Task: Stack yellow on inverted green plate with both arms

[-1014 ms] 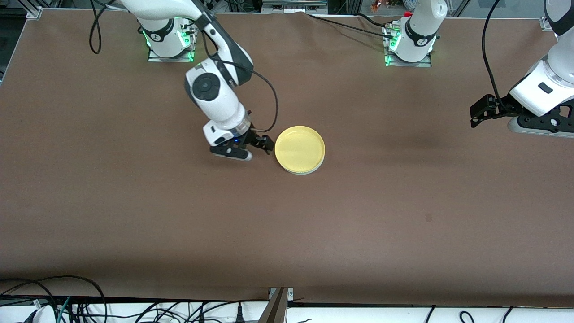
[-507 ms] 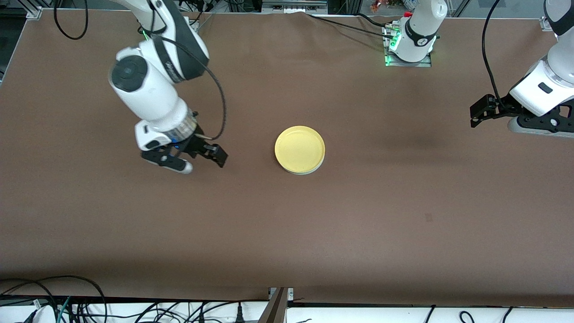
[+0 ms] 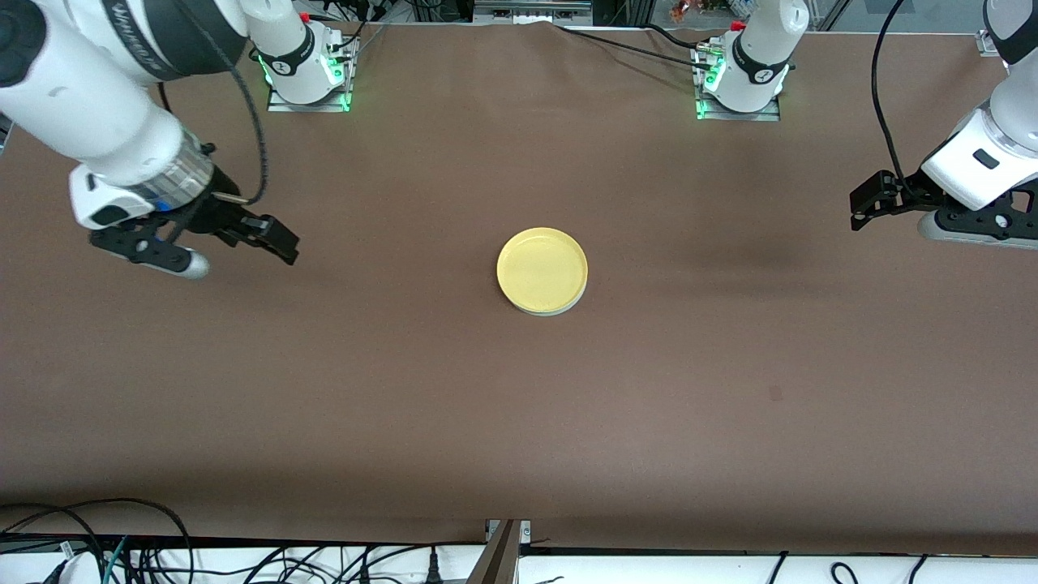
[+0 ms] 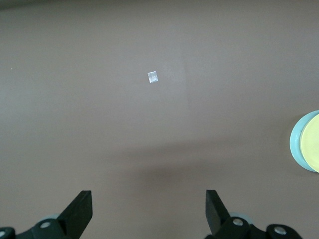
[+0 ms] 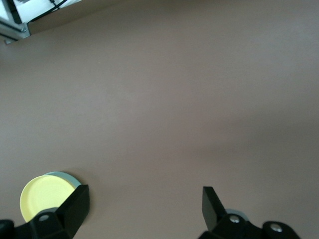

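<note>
The yellow plate (image 3: 542, 269) lies right way up on the inverted green plate (image 3: 555, 312) in the middle of the table; only a pale rim of the green one shows beneath it. My right gripper (image 3: 276, 243) hangs open and empty over bare table toward the right arm's end, well away from the stack. My left gripper (image 3: 866, 207) waits open and empty over the left arm's end. In the left wrist view the yellow plate (image 4: 312, 142) and green rim (image 4: 294, 148) show past the open gripper (image 4: 149, 209). The right wrist view shows the yellow plate (image 5: 42, 196), green rim (image 5: 67, 177) and open gripper (image 5: 145, 206).
The arm bases (image 3: 304, 77) (image 3: 742, 85) stand along the table's edge farthest from the front camera. Cables (image 3: 97, 543) lie off the nearest edge. A small pale square mark (image 4: 153, 77) sits on the brown table.
My right gripper has drawn away from beside the yellow plate toward the right arm's end of the table, rising as it went. The plates and my left arm have not moved.
</note>
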Motion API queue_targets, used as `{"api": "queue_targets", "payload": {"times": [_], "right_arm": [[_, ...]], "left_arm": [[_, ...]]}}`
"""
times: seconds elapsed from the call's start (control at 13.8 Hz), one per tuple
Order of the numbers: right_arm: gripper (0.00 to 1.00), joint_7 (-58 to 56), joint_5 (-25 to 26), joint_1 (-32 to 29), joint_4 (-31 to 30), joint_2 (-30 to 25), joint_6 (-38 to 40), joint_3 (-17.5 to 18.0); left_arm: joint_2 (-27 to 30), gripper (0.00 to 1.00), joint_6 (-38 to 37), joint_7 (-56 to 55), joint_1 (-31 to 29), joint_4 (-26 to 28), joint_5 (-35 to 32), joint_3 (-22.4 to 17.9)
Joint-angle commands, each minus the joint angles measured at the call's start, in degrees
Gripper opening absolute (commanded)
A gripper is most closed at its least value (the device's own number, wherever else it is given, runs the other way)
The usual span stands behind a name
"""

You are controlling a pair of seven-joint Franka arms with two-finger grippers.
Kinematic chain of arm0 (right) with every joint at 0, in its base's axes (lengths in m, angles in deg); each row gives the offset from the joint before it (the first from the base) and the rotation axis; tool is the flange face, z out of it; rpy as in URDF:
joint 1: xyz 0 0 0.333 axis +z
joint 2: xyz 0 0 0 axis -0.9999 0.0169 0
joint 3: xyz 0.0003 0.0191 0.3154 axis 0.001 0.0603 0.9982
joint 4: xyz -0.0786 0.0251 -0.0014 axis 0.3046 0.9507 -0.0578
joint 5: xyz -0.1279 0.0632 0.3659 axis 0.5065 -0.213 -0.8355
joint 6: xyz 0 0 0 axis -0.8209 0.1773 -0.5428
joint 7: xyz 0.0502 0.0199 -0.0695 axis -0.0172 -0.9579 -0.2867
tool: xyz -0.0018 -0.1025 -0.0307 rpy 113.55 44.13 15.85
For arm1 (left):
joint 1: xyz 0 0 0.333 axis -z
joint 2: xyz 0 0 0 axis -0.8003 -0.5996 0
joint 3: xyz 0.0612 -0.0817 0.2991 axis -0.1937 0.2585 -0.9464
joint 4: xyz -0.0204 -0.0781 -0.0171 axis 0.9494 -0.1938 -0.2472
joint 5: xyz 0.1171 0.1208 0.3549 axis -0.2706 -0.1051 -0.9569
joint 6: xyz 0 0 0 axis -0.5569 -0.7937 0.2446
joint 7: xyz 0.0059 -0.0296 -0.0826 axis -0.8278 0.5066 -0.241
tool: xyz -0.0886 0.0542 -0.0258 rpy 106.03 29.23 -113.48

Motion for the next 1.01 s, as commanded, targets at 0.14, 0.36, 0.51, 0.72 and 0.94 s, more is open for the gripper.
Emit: {"api": "queue_targets", "payload": {"times": [0.14,0.36,0.51,0.72,0.94], "right_arm": [[1.00,-2.63,-0.60,-0.62,0.85,-0.98,2.12,-2.23],[1.00,-8.86,-1.66,-13.58,0.68,-1.86,5.29,8.52],[1.00,-11.15,-1.66,-18.80,-2.21,-4.66,5.20,13.14],[1.00,-18.44,-1.66,-23.54,-4.95,-7.40,6.25,16.12],[1.00,-22.14,-0.69,-27.43,-7.58,-10.21,8.36,19.13]], "left_arm": [[0.96,1.00,-0.50,-0.56,0.38,0.48,-0.61,-0.08],[0.87,1.00,-0.50,-0.56,0.47,0.31,-0.61,0.00],[0.78,1.00,-0.41,-0.56,0.56,0.31,-0.70,-0.08],[0.87,1.00,-0.50,-0.30,0.47,0.31,-0.61,-0.08],[0.87,1.00,-1.02,-0.30,0.12,0.39,-0.61,-0.08]]}}
